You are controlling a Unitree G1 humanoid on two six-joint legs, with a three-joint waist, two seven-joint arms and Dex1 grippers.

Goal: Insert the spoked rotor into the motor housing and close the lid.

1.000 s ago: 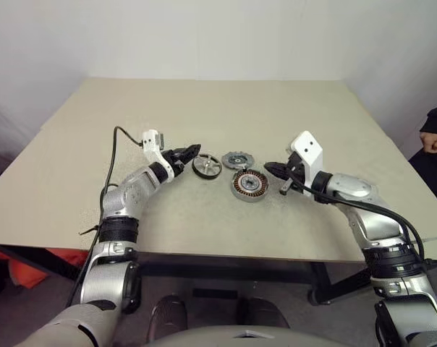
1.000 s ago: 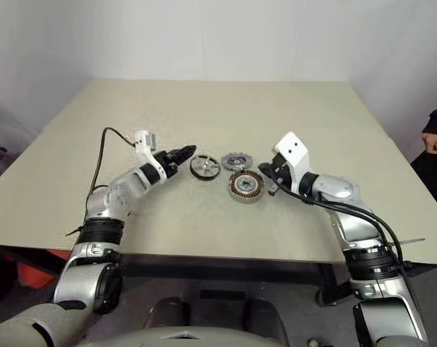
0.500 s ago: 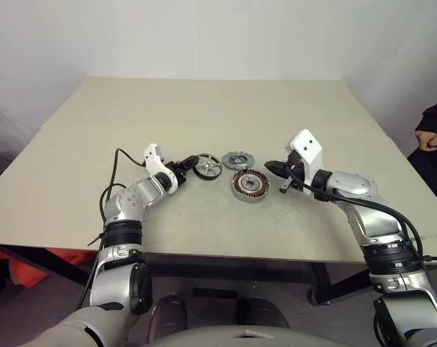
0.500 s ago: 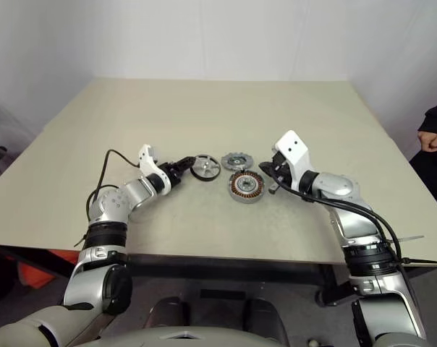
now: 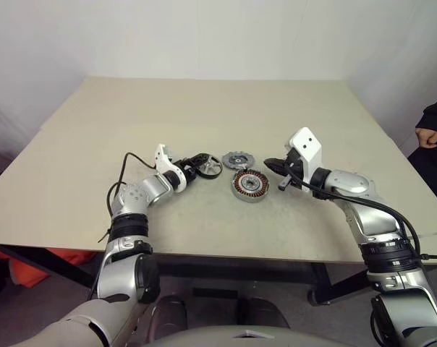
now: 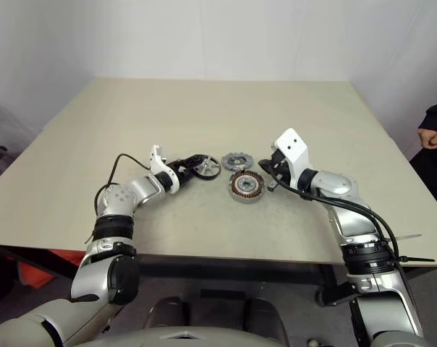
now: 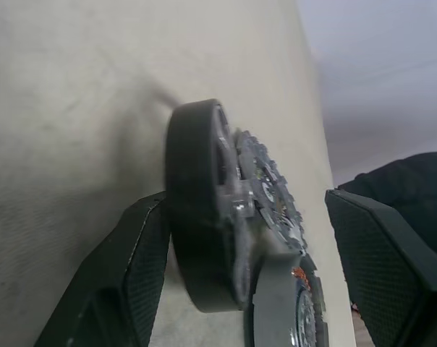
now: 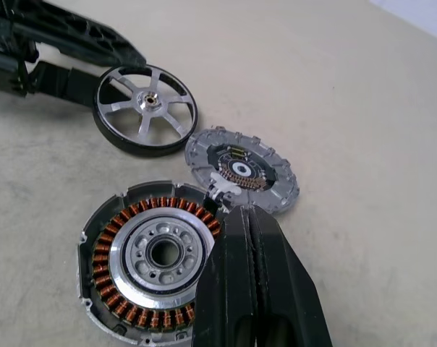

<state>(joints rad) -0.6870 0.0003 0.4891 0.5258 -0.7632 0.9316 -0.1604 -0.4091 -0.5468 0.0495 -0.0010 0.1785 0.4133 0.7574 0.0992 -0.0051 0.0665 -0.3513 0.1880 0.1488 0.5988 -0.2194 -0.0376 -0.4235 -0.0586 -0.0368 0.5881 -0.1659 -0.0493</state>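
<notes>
The spoked rotor [image 5: 208, 167], a dark-rimmed silver wheel, lies flat on the table left of the lid [image 5: 237, 160], a toothed grey disc. The motor housing [image 5: 249, 185], a silver ring with copper windings, sits just in front of the lid. My left gripper [image 5: 197, 161] is open and low at the rotor's left side. In the left wrist view its black fingers [image 7: 132, 267] stand on either side of the rotor [image 7: 204, 202] without closing on it. My right gripper [image 8: 236, 217] is shut and empty, hovering over the right edge of the housing [image 8: 157, 256].
The three parts are clustered mid-table on the beige table [image 5: 204, 108], with bare surface on all sides. A person's dark sleeve and hand [image 5: 432, 126] show at the far right, beyond the table edge.
My left gripper has dropped, rolled and slid right, so its open fingers now straddle the rotor's edge. The right arm and the three parts have not moved.
</notes>
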